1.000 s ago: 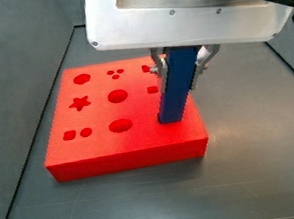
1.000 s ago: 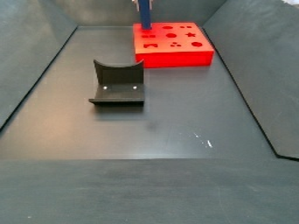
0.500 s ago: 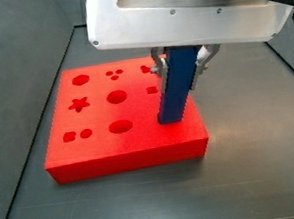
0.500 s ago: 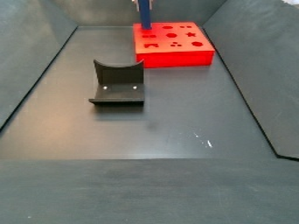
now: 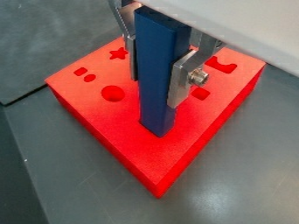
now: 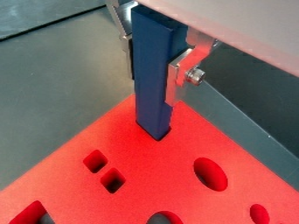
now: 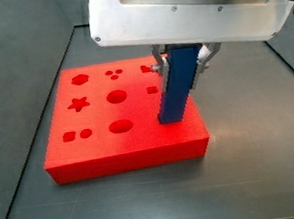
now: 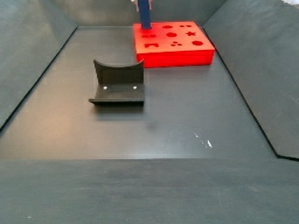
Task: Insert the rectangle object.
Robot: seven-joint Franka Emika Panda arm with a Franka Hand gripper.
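Observation:
The rectangle object is a long blue bar [image 5: 158, 79], held upright with its lower end on or in the red board [image 5: 187, 144] near one corner. It also shows in the other wrist view [image 6: 155, 83] and in both side views [image 7: 176, 86] [image 8: 143, 12]. The gripper [image 5: 156, 68] is shut on the bar's upper part, its silver fingers [image 5: 184, 80] pressed on two opposite sides. In a wrist view the bar's lower end sits in a dark slot of the red board [image 6: 82, 140]. The gripper [image 7: 182, 62] hangs over the board's right part.
The red board [image 7: 115, 151] has several shaped holes, among them a star [image 7: 79, 103], circles and small squares. The dark fixture [image 8: 117, 83] stands on the grey floor at mid left. Grey walls enclose the floor in a side view [image 8: 251, 79].

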